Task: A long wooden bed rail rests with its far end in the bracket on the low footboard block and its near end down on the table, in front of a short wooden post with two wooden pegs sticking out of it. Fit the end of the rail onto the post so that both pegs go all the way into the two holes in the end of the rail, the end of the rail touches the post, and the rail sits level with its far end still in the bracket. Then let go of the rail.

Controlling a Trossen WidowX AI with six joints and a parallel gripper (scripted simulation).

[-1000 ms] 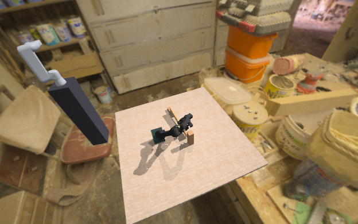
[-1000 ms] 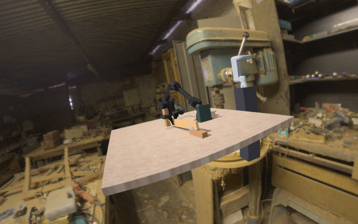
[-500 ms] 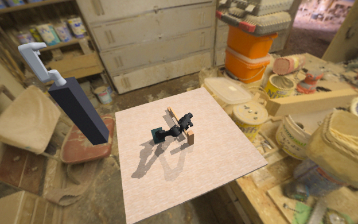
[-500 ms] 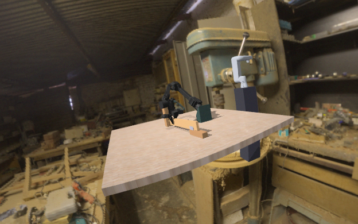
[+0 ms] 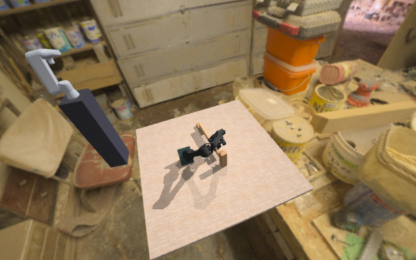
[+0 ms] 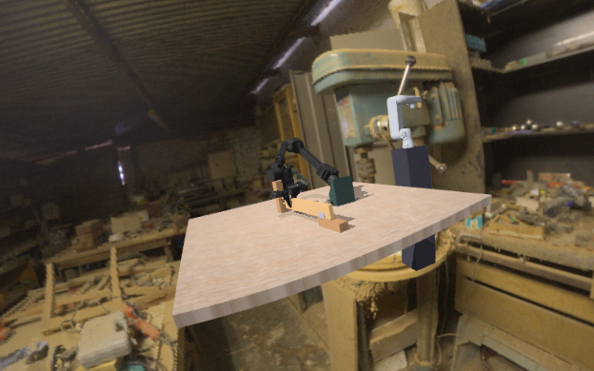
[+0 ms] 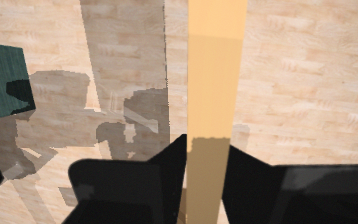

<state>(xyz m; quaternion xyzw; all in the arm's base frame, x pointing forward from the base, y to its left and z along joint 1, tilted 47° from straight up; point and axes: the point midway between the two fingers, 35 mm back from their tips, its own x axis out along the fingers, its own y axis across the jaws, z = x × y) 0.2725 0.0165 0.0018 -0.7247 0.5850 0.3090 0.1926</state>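
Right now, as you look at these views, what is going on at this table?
A single black robot arm has its gripper shut on a long wooden rail, near one end. In the exterior view the rail slopes, its gripped end raised beside the short post and its other end down at the low footboard block. The rail looks not yet level, and whether the pegs have entered the holes cannot be seen.
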